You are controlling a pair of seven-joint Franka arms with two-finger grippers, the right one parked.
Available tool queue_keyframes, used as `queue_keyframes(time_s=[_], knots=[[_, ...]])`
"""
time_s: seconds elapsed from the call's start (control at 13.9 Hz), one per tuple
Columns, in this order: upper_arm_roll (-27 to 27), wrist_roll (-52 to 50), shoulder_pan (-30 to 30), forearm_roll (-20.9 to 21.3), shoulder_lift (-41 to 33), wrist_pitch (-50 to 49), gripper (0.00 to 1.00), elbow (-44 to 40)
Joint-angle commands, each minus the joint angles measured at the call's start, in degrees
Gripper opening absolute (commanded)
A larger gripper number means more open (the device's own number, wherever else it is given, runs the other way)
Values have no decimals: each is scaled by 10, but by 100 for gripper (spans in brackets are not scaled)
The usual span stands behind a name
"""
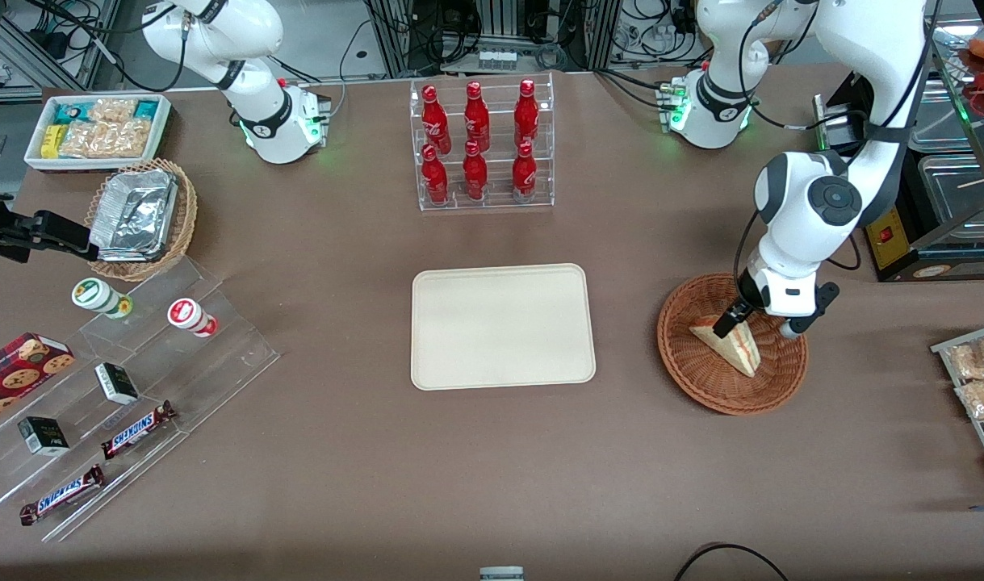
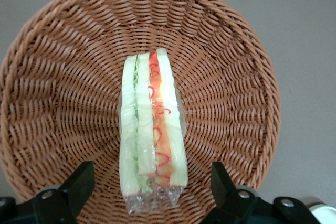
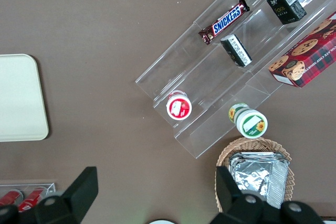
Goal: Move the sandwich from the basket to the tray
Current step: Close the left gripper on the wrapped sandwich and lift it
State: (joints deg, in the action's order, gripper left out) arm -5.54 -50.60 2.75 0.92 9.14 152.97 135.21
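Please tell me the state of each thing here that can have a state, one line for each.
Gripper: open, low over the basket, one finger on each side of the sandwich.
Sandwich: in the basket, wrapped, standing on edge, not gripped.
Basket: holds only the sandwich.
Tray: empty.
Bottle rack: six red bottles, all upright.

A brown cloth-covered table fills the scene. Along its farthest edge stand metal frames and tangled black cables over a pale grey floor.
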Motion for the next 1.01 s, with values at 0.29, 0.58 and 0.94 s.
queue_keyframes(time_s=[0.29, 0.58, 0.94], knots=[[1, -13, 1, 6, 30, 25, 0, -7], [4, -9, -1, 8, -9, -32, 0, -21], [-45, -6, 6, 69, -41, -374, 0, -205]])
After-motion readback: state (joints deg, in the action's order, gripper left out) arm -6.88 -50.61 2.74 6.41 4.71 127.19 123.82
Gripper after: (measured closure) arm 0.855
